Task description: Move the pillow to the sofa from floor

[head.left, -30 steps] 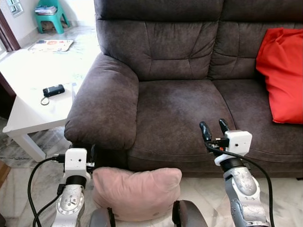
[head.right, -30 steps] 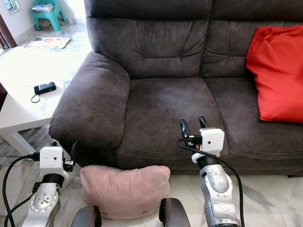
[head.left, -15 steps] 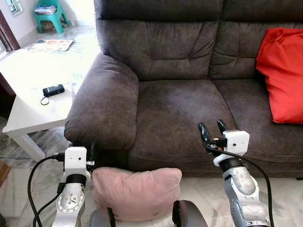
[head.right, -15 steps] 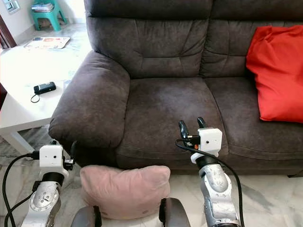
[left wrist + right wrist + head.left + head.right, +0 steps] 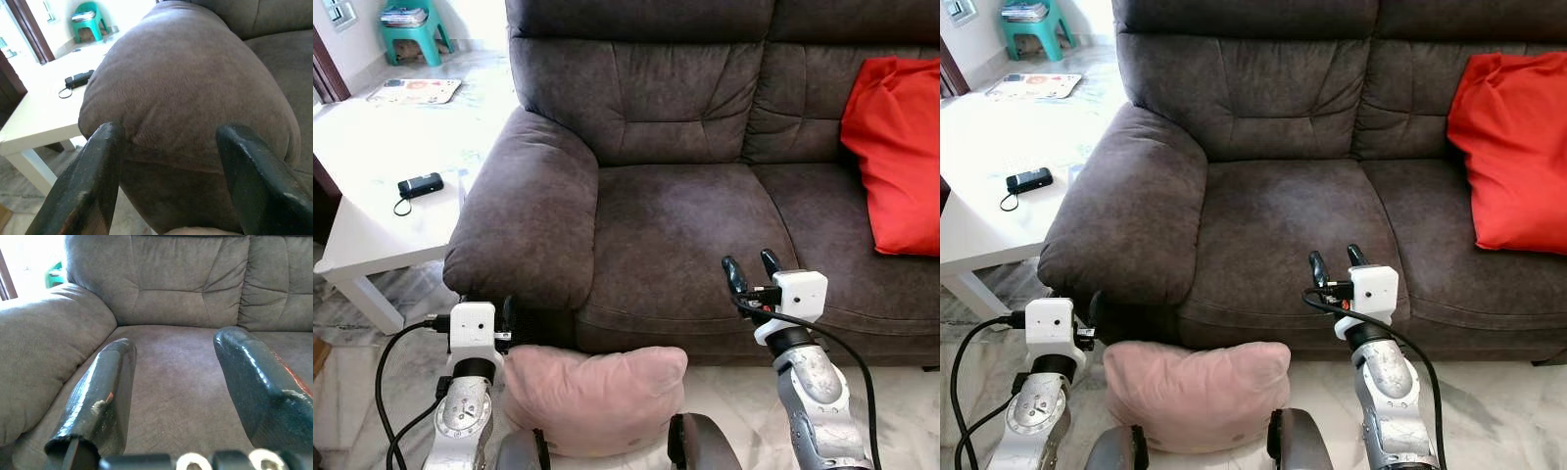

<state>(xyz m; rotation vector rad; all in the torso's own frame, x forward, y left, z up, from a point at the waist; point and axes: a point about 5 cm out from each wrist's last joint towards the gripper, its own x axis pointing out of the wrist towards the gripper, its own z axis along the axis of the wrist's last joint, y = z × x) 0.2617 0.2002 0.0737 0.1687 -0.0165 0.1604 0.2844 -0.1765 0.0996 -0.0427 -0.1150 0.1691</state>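
The pink pillow [image 5: 595, 397] lies on the floor against the sofa [image 5: 685, 225], with the left gripper [image 5: 166, 171] beside it and the right gripper [image 5: 752, 269] raised, both with fingers spread apart.

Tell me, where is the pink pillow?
In the left eye view, the pink pillow lies on the floor against the sofa's front, below its left armrest, beside the left end effector.

pillow [image 5: 595, 397] on floor before sofa [image 5: 685, 211]
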